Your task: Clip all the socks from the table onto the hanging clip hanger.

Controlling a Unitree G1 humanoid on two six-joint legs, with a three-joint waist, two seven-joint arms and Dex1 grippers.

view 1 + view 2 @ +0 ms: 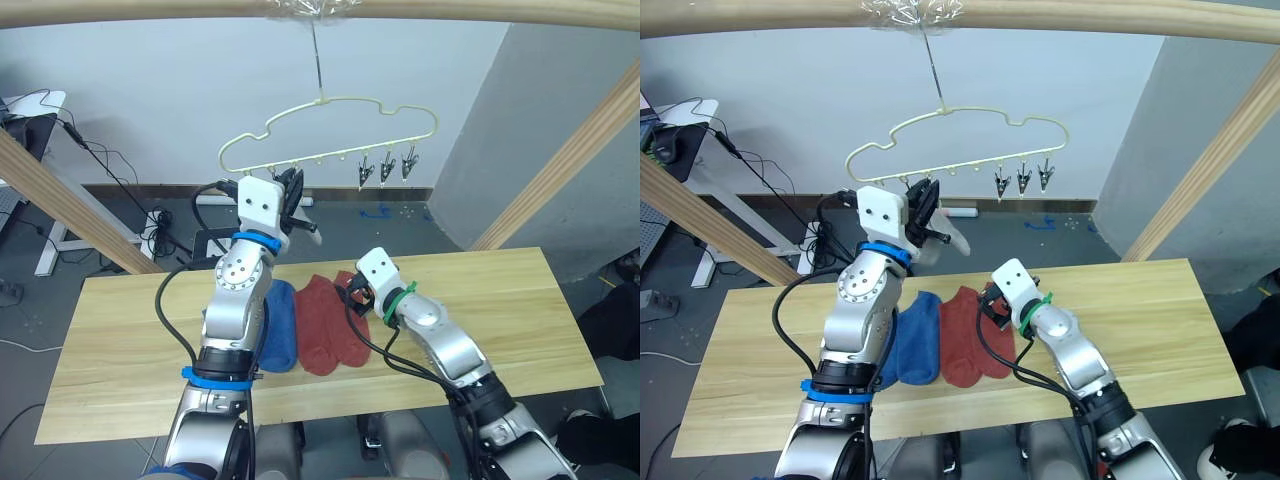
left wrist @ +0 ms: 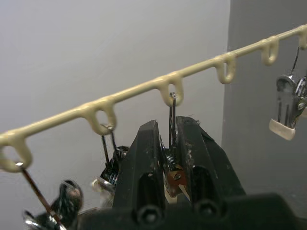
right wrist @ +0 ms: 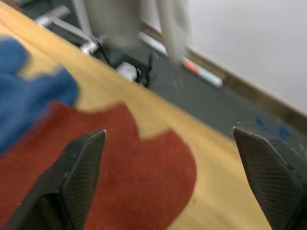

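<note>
Blue socks and rust-red socks lie on the tabletop (image 1: 520, 310); left end effector (image 2: 169, 143) pinches a clip (image 2: 171, 160) on the clip hanger (image 1: 330, 135), right end effector (image 3: 168, 167) spread wide

Blue socks (image 1: 278, 325), rust-red socks (image 1: 325, 322), light wood table (image 1: 500, 310), pale yellow-green clip hanger (image 1: 330, 135).

Both arms: silver-grey metal shells, rounded segments, black joints. Left arm: two blue bands, one at wrist, one lower near elbow; white boxy wrist block with two small dark screw holes; black cables looping alongside. Right arm: green band at wrist, white boxy block, black cables. Left gripper (image 2: 170, 158): two black fingers, screws at base. Right gripper (image 3: 170, 182): black fingers, cross-hatched pads.
</note>
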